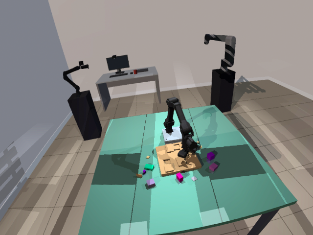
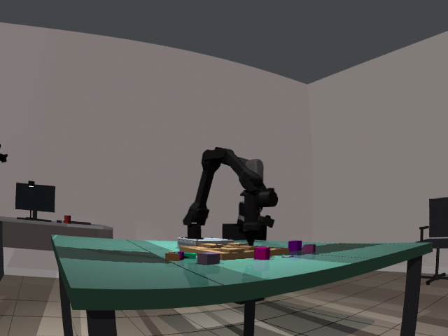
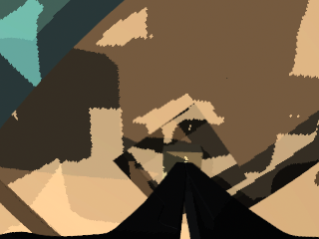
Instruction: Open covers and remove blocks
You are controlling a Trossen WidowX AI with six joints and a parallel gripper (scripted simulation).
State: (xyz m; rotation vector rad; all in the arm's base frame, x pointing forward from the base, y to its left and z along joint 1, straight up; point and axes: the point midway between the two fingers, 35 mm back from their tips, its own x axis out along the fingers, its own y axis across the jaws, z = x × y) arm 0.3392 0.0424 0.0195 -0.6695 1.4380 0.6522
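Observation:
The wooden puzzle board (image 1: pixel 174 172) (image 2: pixel 239 256) (image 3: pixel 224 60) lies in front of the arm's base. My gripper (image 2: pixel 250 244) (image 3: pixel 183 170) is shut and empty, pointing down with its tips very low at the board's right part. In the wrist view, the tips overlap a dark square well holding a small dull yellowish block (image 3: pixel 170 158). Contact is unclear. A raised wooden cover (image 1: pixel 168 167) lies beside an open well at front left. Other openings show at the back. The hand and strong shadows hide much of the right side, so cover positions there are unclear.
On the table are magenta (image 1: pixel 179 176) (image 2: pixel 261 253), lavender (image 1: pixel 150 183) (image 2: pixel 208 257), green (image 1: pixel 149 167), purple (image 1: pixel 211 155) (image 2: pixel 295 246) and mauve (image 1: pixel 213 167) (image 2: pixel 309 248) blocks, an orange piece (image 1: pixel 139 175) (image 2: pixel 172 256) and a flat pale piece (image 1: pixel 194 178). Small tan pieces lie behind the hand.

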